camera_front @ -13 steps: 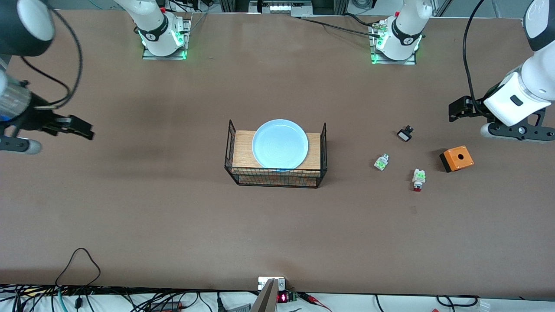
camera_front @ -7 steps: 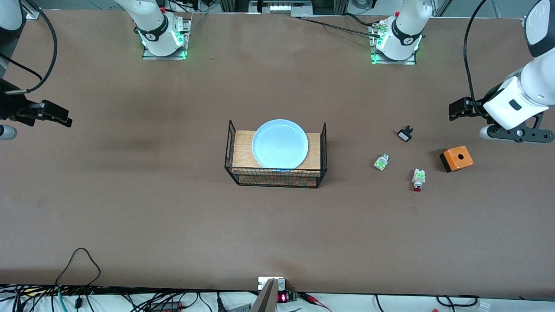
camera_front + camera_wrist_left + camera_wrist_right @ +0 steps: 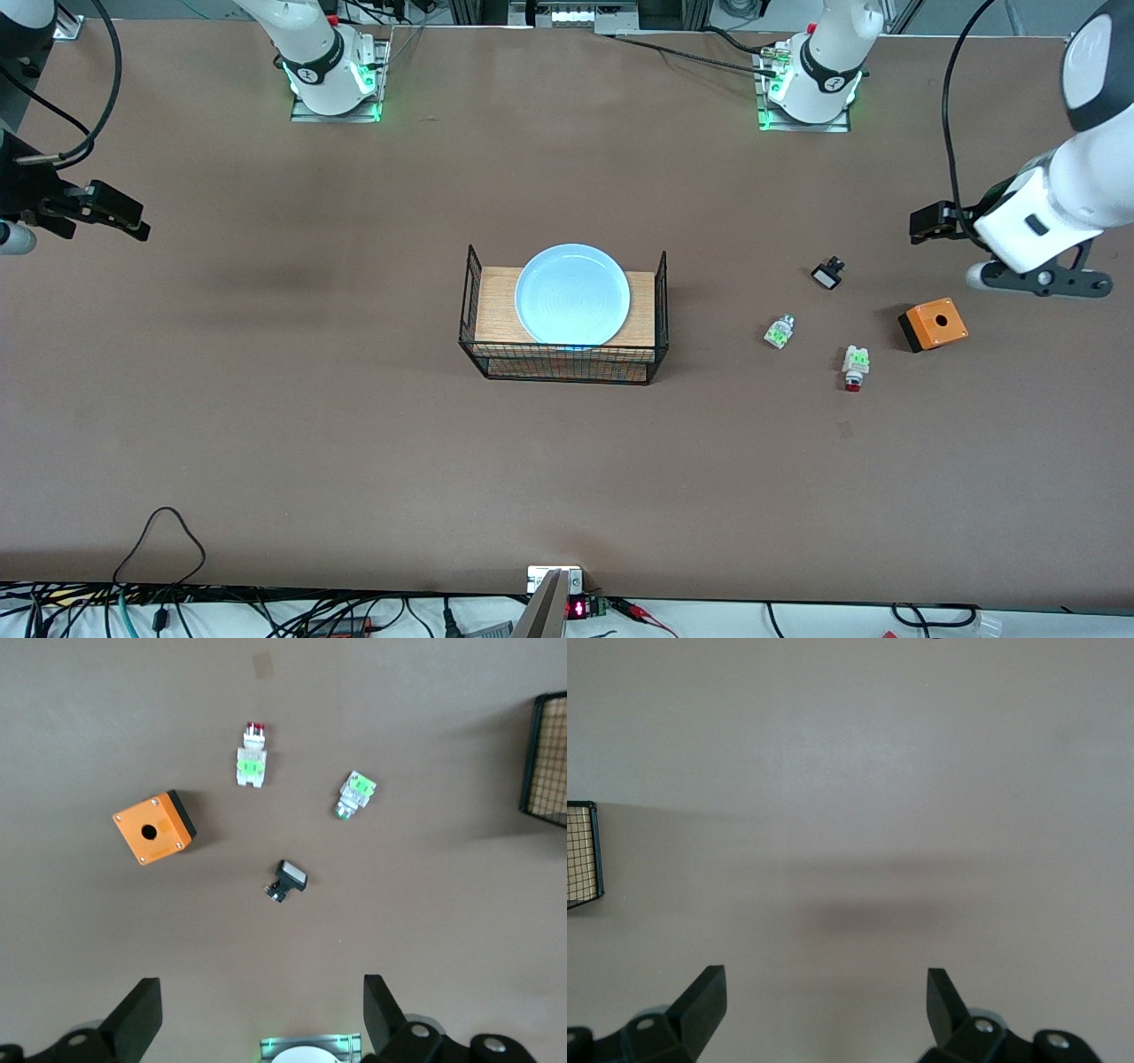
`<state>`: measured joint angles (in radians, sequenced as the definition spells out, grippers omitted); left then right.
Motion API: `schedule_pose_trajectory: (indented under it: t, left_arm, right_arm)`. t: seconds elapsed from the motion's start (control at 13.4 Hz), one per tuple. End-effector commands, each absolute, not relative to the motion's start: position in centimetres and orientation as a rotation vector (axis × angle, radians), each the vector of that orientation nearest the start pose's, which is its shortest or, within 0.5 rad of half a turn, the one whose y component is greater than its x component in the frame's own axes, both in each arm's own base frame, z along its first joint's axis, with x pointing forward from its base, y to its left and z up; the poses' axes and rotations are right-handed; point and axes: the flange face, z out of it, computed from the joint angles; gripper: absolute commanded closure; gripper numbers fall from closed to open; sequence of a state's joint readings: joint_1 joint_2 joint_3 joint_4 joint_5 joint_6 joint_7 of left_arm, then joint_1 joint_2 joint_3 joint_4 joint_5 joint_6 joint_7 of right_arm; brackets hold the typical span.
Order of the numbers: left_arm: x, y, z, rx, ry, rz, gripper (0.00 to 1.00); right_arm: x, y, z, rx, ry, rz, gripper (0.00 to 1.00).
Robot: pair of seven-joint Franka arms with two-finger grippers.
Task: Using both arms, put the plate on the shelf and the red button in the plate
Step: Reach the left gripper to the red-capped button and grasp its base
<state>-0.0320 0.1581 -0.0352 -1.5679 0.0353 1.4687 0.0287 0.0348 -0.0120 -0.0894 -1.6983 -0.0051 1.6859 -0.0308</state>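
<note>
One pale blue plate (image 3: pixel 572 294) lies on the wooden board of a black wire rack (image 3: pixel 657 301) at the middle of the table (image 3: pixel 354 425). Toward the left arm's end of the table lie four small parts, all apart from one another. The red button (image 3: pixel 855 367), a white-and-green switch body with its red cap pointing toward the front camera, lies nearest to that camera of the four. One similar green-capped button (image 3: pixel 779 331) lies beside it, closer to the rack and a little farther from the front camera. One small black part with a white face (image 3: pixel 827 273) lies farther from the camera than both. One orange box with a round hole (image 3: pixel 933 324) sits nearer the table's end than the red button.

There are two grippers, and both hold nothing. The left gripper (image 3: pixel 263 1014) hangs in the air over bare table near the orange box and the black part, its two fingers (image 3: pixel 137 1019) spread wide apart. The right gripper (image 3: pixel 826 1003) hangs over bare table at the right arm's end, well apart from the rack, its fingers (image 3: pixel 702 999) likewise spread wide. A corner of the rack shows in each wrist view.
</note>
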Motion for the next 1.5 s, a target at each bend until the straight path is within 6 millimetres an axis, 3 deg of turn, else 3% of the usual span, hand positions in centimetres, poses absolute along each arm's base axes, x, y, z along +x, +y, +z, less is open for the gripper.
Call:
schedule_pose_trajectory:
  t: [0.0,0.45,0.75,0.9,1.05,1.12,1.27,1.42]
  left_arm:
    - [59.9,-3.1,47.7,-3.04,0.169,0.534,0.0]
    - [65.7,-3.0,32.6,-3.021,0.231,0.422,0.0]
    - [64.7,-2.4,22.4,-2.996,0.248,0.477,0.0]
    - [64.9,0.0,18.8,-3.019,0.219,0.408,0.0]
    - [64.4,0.3,17.0,-3.032,0.218,0.358,0.02]
    - [63.9,0.3,16.5,-3.031,0.22,0.374,0.13]
    - [64.1,0.4,16.9,-3.032,0.217,0.36,0.55]
    - [64.6,0.3,17.6,-3.034,0.216,0.346,0.75]
  right_arm:
    - [55.1,-2.9,58.5,-3.143,0.023,0.048,0.0]
    - [55.1,-2.7,58.5,-3.144,0.009,0.049,0.0]
    - [55.1,-2.6,58.5,-3.145,0.014,0.049,0.0]
    - [55.1,-2.6,58.5,-3.145,0.011,0.049,0.0]
    - [55.1,-2.5,58.4,-3.145,0.006,0.051,0.0]
    - [55.1,-2.5,58.4,-3.145,0.006,0.051,0.0]
    - [55.1,-2.5,58.4,-3.145,0.004,0.051,0.0]
    - [55.1,-2.5,58.4,-3.145,0.004,0.051,0.0]
